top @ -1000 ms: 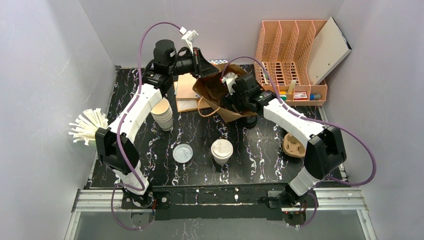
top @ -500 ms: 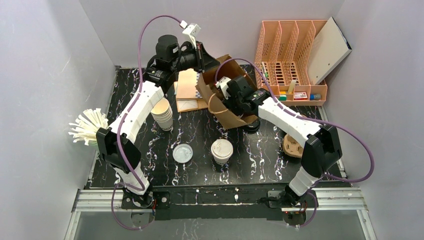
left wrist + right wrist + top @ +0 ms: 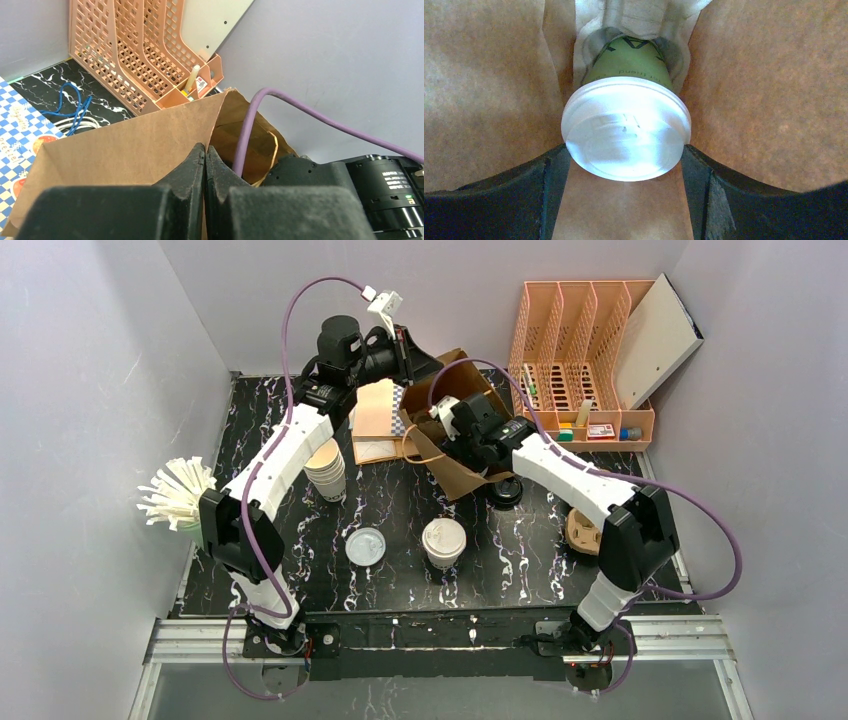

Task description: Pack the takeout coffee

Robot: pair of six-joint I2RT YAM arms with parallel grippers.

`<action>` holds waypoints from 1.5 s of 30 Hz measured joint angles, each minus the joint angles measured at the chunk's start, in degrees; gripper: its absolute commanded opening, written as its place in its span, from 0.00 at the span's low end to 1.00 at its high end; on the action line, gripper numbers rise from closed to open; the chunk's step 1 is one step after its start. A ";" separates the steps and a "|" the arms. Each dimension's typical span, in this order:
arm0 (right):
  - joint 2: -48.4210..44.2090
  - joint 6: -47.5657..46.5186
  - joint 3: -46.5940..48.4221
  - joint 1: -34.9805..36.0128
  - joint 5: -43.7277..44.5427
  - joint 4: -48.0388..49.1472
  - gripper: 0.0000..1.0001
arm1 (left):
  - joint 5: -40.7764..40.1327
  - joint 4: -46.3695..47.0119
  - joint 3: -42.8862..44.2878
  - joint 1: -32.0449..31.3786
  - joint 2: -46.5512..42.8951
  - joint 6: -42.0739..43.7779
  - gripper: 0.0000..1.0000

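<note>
Since a second ago both arms have moved only slightly and the brown paper bag has shifted a little with them; the loose black lid still shows just beside the bag's near corner. From my console the left claw reads as fully pinched: its two black fingers meet on the bag's upper rim, with brown paper running off to either side and a purple cable crossing just past its tips. My right claw is sunk inside the bag, jaws spread wide yet gripping the green-sided cup, one finger against each side just under the white sip lid; the cup points straight out ahead of that claw, its base tucked into the folded paper at the bag's far end, brown walls close on both sides. The cream cup with its own white lid stands upright on the black marbled table, well behind the right claw toward the arm bases. A translucent loose lid lies beside it, and the stack of lidless cups stands below the left claw's forearm. Beyond the left claw's tips I see the peach file rack.
</note>
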 measured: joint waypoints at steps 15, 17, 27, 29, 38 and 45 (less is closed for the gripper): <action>3.69 0.02 1.49 0.00 1.03 1.97 0.04 | 0.50 1.55 -0.63 0.09 0.52 -1.55 0.00; 4.00 0.04 1.49 0.00 1.05 2.34 0.04 | 0.50 1.75 -0.63 0.13 0.79 -1.68 0.00; 4.52 0.46 0.35 0.00 1.07 4.61 0.03 | 0.63 1.29 -0.63 0.26 0.92 -1.22 0.00; 4.52 0.48 -0.15 0.00 1.09 5.18 0.03 | 0.72 1.11 -0.63 0.26 0.92 -1.20 0.00; 4.92 1.31 -0.98 -0.07 1.33 6.95 0.04 | 1.07 1.05 -0.63 0.26 0.92 -1.14 0.00; 4.90 1.49 -0.76 -0.04 1.92 6.95 0.16 | 1.11 1.16 -0.61 0.26 0.92 -0.79 0.00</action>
